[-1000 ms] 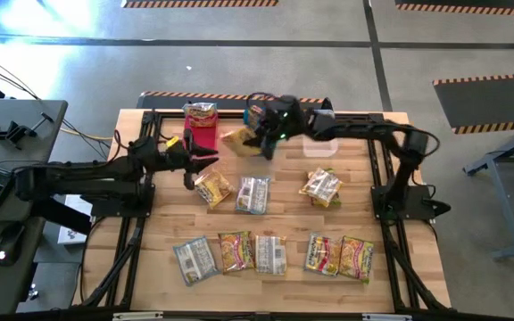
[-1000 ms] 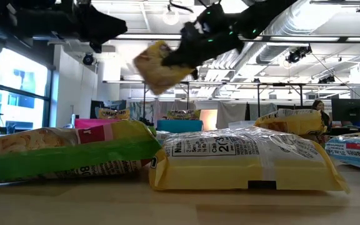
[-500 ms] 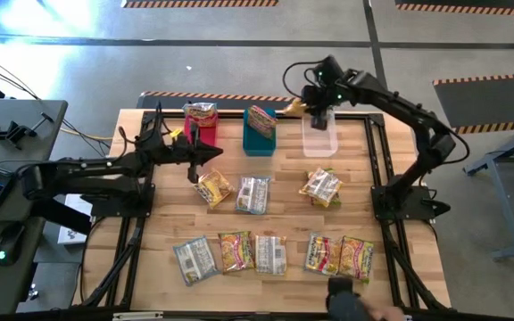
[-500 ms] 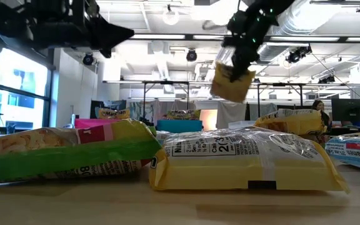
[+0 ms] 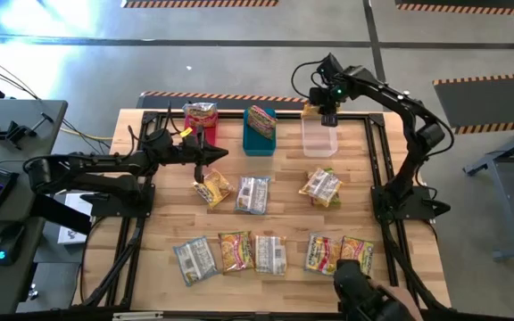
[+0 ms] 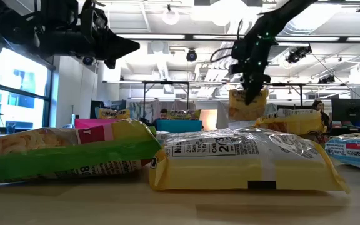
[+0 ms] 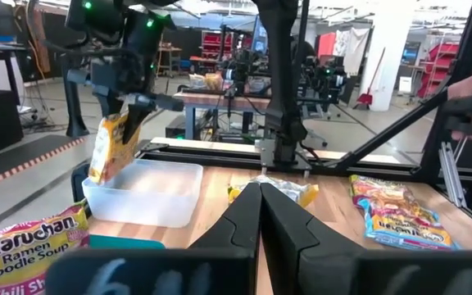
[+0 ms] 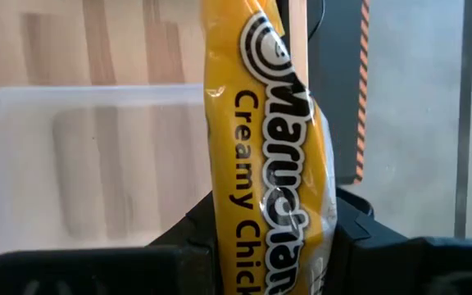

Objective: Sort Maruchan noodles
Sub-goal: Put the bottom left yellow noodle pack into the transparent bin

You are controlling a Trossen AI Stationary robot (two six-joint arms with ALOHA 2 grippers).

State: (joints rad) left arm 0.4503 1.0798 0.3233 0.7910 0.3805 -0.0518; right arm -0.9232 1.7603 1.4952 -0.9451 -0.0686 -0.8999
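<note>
1. So, the right gripper [image 5: 322, 114] is up at the far end of the wooden slatted table [image 5: 284, 209], clamped on a yellow crinkly plastic Maruchan creamy chicken packet [image 8: 269, 156]. The packet hangs edge-on right over the clear plastic rectangular bin [image 5: 319, 138], presumably so it can drop straight in.
2. That clear bin looks empty from the left wrist view, so I'd guess this is the first yellow one going there.
3. The left gripper [image 5: 205, 159] has its fingers pinched fully together with nothing in them, hovering high above a yellow ramen packet lying flat [image 5: 213, 188]. Probably lining up for that one, though it'd need to open first.
4. The pink plastic bin [image 5: 205, 135] and the blue plastic bin [image 5: 260, 140] each already have a packet standing in them, so it seems to be one flavour per bin.
5. The rest of the packets are spread over the middle and near side of the table, still unsorted.
</note>
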